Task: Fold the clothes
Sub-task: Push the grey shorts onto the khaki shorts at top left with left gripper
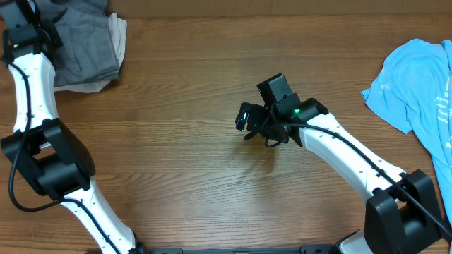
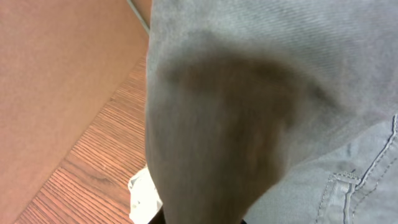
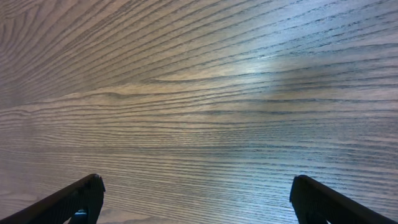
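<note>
The grey shorts (image 1: pixel 88 46) lie bunched in the table's far left corner, on top of beige shorts (image 1: pixel 92 86). My left gripper (image 1: pixel 35 21) is over the left end of that pile. In the left wrist view a grey fold (image 2: pixel 236 124) rises straight from the jaws and covers the fingers; a stitched pocket seam (image 2: pixel 348 180) shows beside it. The gripper is shut on this cloth. A light-blue T-shirt (image 1: pixel 417 85) lies crumpled at the right edge. My right gripper (image 1: pixel 247 118) is at the table's middle, open, its fingers (image 3: pixel 81 196) wide apart over bare wood with nothing between them.
The wooden table (image 1: pixel 183 176) runs between the two piles. A brown wall or panel (image 2: pixel 56 74) stands close behind the left corner. A small pale patch (image 2: pixel 144 193) of cloth or label shows beside the grey fold.
</note>
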Available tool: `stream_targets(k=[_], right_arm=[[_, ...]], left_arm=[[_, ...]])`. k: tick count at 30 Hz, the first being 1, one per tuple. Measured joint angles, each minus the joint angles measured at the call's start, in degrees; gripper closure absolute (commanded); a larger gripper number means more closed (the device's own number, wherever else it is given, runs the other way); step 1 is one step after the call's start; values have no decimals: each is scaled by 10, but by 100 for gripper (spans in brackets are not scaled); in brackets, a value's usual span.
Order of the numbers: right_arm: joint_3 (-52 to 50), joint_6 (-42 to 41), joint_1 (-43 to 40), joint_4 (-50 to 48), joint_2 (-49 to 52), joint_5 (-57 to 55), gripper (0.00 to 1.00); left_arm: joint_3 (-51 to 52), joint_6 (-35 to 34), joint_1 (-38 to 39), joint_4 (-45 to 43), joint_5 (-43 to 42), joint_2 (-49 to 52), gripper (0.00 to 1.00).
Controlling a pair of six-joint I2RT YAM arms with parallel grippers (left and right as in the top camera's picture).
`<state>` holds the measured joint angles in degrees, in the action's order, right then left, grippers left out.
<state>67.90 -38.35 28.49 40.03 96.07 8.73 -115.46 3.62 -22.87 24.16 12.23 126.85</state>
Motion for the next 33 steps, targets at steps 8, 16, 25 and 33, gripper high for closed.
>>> stream_targets(k=[8, 16, 25, 33], right_arm=[[0, 0, 0, 0, 0, 0, 0], [0, -1, 0, -4, 0, 0, 0], [0, -3, 1, -4, 0, 0, 0], [0, -4, 1, -2, 0, 0, 0]], left_arm=[[-1, 7, -4, -36, 0, 48, 88], [-1, 12, -5, -62, 3, 83, 58], [-5, 13, -5, -48, 7, 83, 31], [-10, 3, 0, 55, 11, 83, 41]])
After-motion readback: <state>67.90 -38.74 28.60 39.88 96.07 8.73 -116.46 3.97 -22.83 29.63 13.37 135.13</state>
